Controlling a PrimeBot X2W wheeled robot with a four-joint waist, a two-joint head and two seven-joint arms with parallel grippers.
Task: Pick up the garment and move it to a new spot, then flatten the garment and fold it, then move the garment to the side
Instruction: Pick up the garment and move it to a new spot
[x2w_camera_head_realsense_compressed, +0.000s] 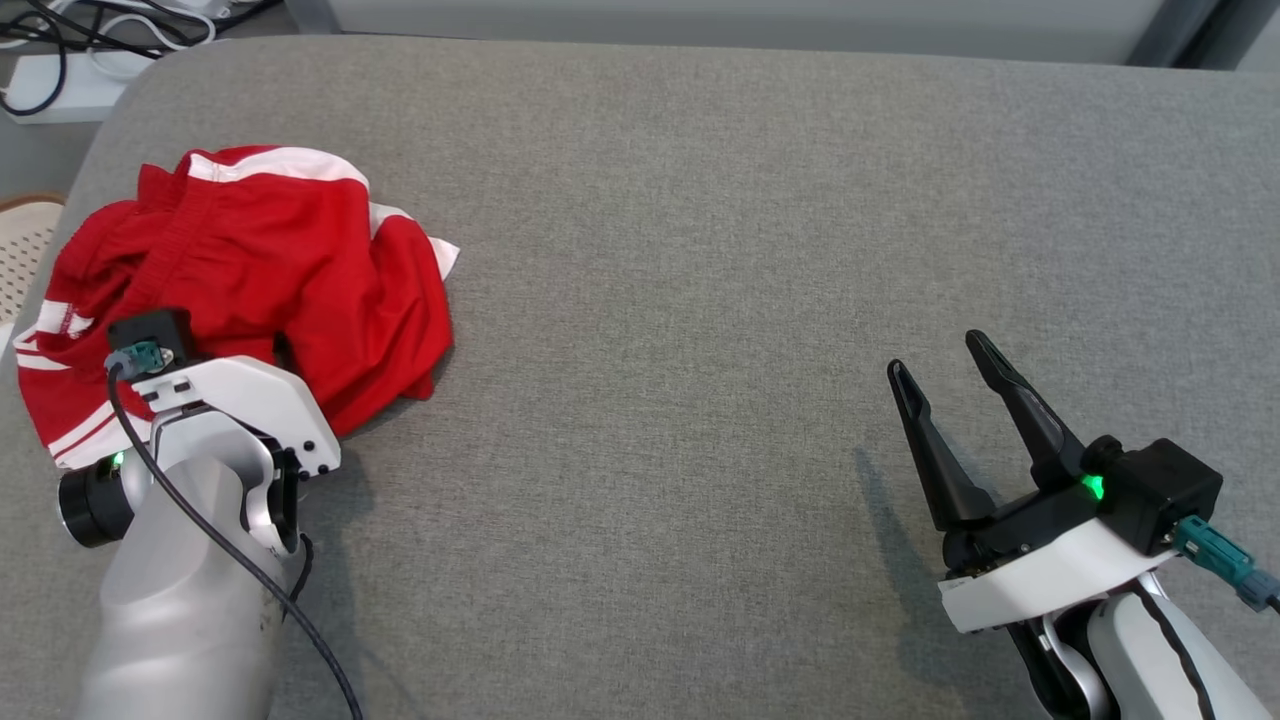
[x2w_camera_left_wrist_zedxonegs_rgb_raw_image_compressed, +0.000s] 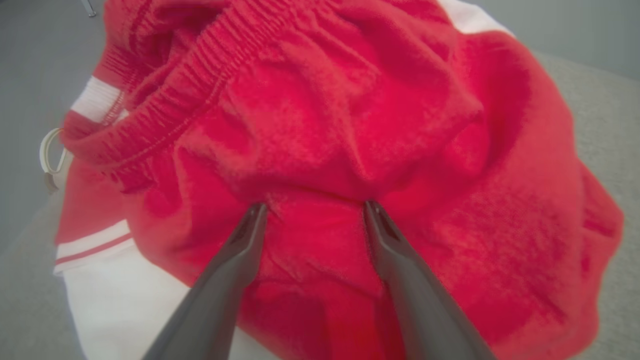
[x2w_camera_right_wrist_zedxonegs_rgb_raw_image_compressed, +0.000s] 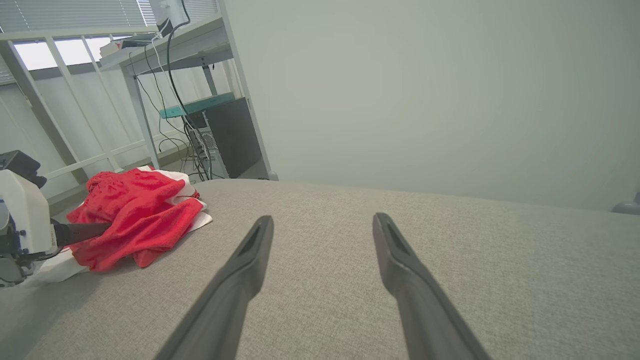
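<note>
Far left of the tabletop (x2w_camera_head_realsense_compressed: 700, 250), there is the garment (x2w_camera_head_realsense_compressed: 260, 260): red shorts with white stripes, in a crumpled heap close to the left edge. The left hand (x2w_camera_left_wrist_zedxonegs_rgb_raw_image_compressed: 315, 207) is right on top of it. From the left wrist view its fingers stand wide apart, tips dug into the red cloth with a ridge of fabric between them, nothing pinched yet. The waistband (x2w_camera_left_wrist_zedxonegs_rgb_raw_image_compressed: 165, 105) lies just beyond and to the left of those tips. The heap has no clear long axis, bunched as it is.

Across the bare grey middle, and way over on the right, the right hand (x2w_camera_head_realsense_compressed: 935, 352) hovers low over the surface, jaws spread, holding nothing, well apart from the garment.

So the pick-up looks like the left arm's job: the cloth lies directly under its fingers, and closing on that ridge should be the next call.
</note>
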